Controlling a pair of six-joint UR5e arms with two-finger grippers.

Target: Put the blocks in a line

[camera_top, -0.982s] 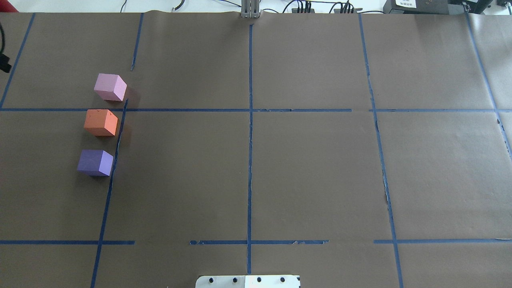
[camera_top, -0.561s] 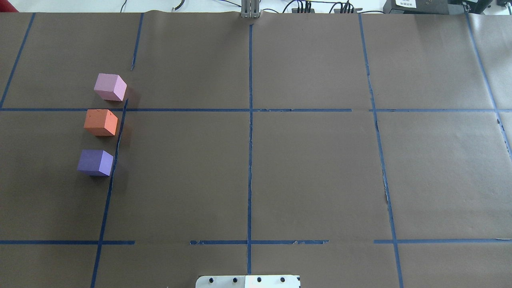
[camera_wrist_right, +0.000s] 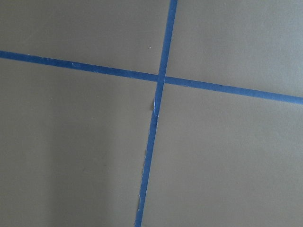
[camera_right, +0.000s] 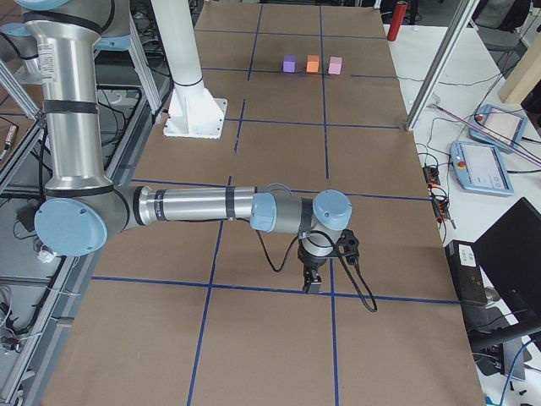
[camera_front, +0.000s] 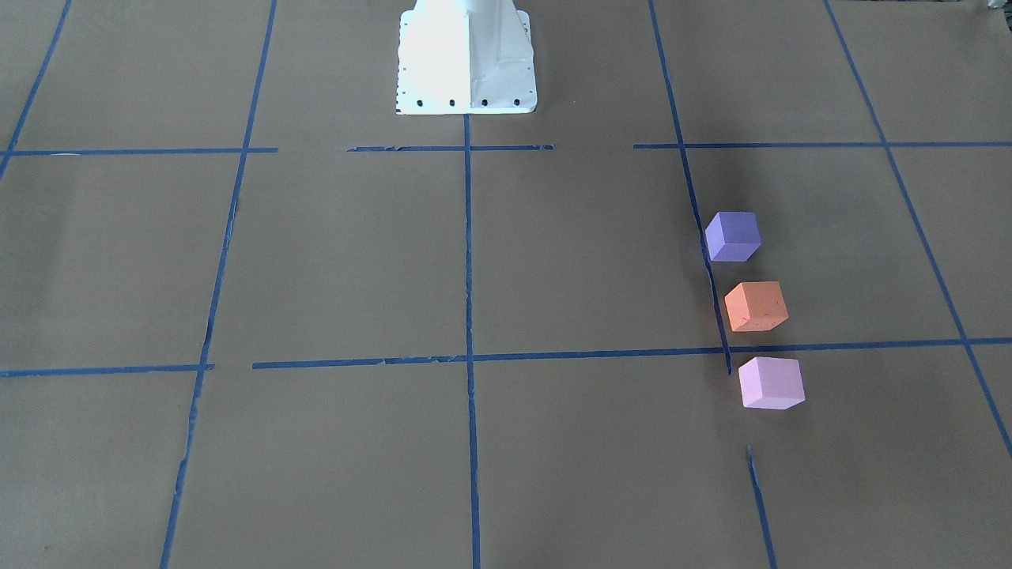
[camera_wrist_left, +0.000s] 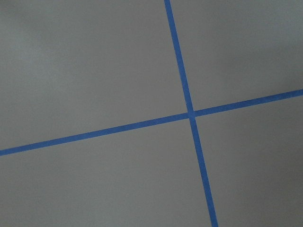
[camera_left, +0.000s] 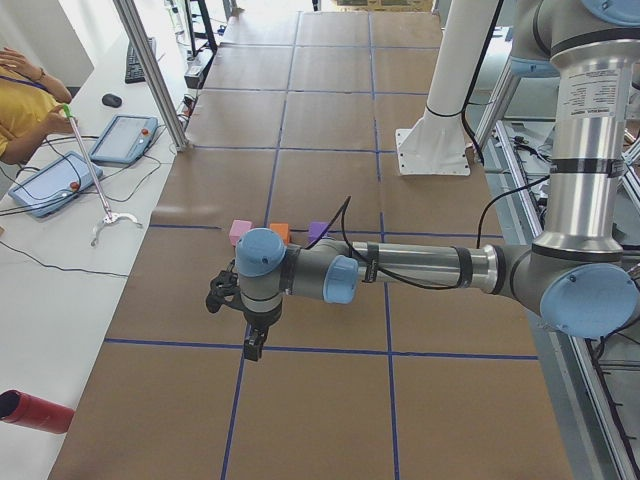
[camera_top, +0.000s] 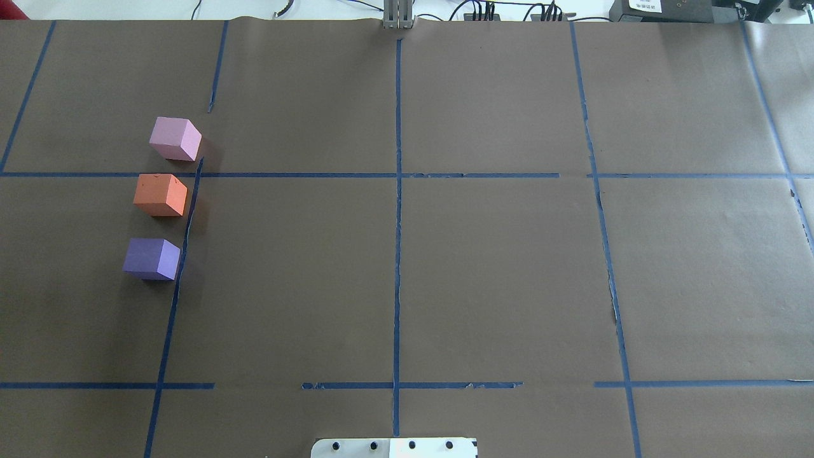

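At the left of the overhead frame, three blocks stand on the brown desk [camera_top: 496,267] in one column, apart from each other: one pink block [camera_top: 175,138] uppermost, one orange block [camera_top: 160,194] in the middle, one purple block [camera_top: 151,258] lowest. A blue tape line [camera_top: 184,242] runs just beside them on the right. Two arms reach out low over tape crossings, well apart from the blocks. I cannot tell whether the left fingers [camera_left: 252,347] or the right fingers [camera_right: 311,283] are apart or together. Two pendants [camera_left: 55,182] lie on the side bench.
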